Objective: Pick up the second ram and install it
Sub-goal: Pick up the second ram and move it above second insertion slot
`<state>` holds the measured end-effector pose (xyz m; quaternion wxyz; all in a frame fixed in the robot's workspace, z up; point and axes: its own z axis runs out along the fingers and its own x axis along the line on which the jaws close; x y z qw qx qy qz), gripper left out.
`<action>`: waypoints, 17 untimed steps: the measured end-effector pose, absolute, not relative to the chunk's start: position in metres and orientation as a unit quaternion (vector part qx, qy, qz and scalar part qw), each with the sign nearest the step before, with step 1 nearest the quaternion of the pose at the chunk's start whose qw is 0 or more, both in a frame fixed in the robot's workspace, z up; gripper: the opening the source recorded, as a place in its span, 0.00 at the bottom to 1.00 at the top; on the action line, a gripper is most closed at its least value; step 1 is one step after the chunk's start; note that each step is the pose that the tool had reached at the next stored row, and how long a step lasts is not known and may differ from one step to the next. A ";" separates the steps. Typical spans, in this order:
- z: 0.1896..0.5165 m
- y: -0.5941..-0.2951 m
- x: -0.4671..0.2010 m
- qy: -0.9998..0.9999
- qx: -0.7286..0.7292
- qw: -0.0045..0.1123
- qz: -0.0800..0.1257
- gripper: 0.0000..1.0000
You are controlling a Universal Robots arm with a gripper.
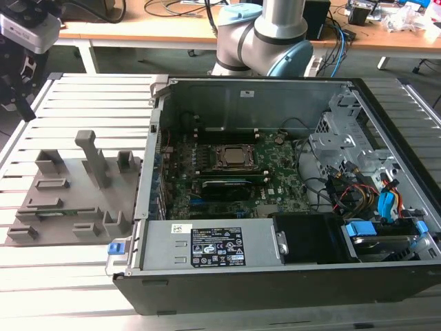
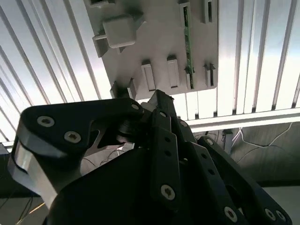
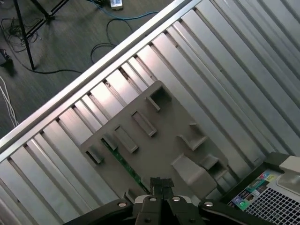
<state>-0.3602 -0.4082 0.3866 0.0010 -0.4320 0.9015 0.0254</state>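
The second ram (image 2: 188, 42) is a thin green stick lying in a slot of the grey holder plate (image 2: 159, 37). In the first wrist view the ram (image 3: 123, 164) runs along the plate (image 3: 164, 136) just ahead of my gripper (image 3: 161, 182). The black fingers (image 2: 158, 101) sit together with nothing between them. In the exterior view the gripper (image 1: 24, 103) hangs high above the slatted table, beyond the plate (image 1: 69, 186) on the exterior view's left; the ram (image 1: 65, 212) lies near the plate's front.
An open computer case (image 1: 275, 283) stands on the exterior view's right, showing the green motherboard (image 1: 279, 172), the CPU socket (image 1: 233, 157) and a black module (image 1: 224, 187) below it. The arm's base (image 1: 258, 34) rises behind the case. Upright pegs (image 1: 93, 158) stick up from the plate.
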 end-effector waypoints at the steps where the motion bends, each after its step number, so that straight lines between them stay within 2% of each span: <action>1: 0.387 -0.408 -0.360 0.895 -0.445 0.001 0.025 0.11; 17: 0.387 -0.408 -0.360 0.840 -0.541 -0.002 0.025 0.11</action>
